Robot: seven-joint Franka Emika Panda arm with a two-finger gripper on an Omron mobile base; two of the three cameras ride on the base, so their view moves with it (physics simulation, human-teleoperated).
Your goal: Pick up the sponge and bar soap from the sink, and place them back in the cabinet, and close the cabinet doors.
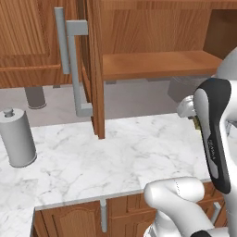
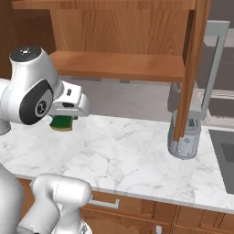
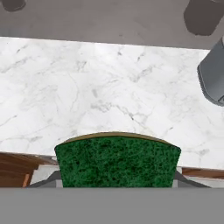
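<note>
One sponge (image 3: 117,161) clamped in tool (image 2: 61,119); sink (image 2: 222,157) in right base view.

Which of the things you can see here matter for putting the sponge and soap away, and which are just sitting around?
For the job:
- sponge, held in the hand above the counter
- cabinet shelf, bare
- open cabinet door
- sink, at the far right edge

Just sitting around:
- grey canister on the counter
- grey appliance behind the door
- marble counter
</note>
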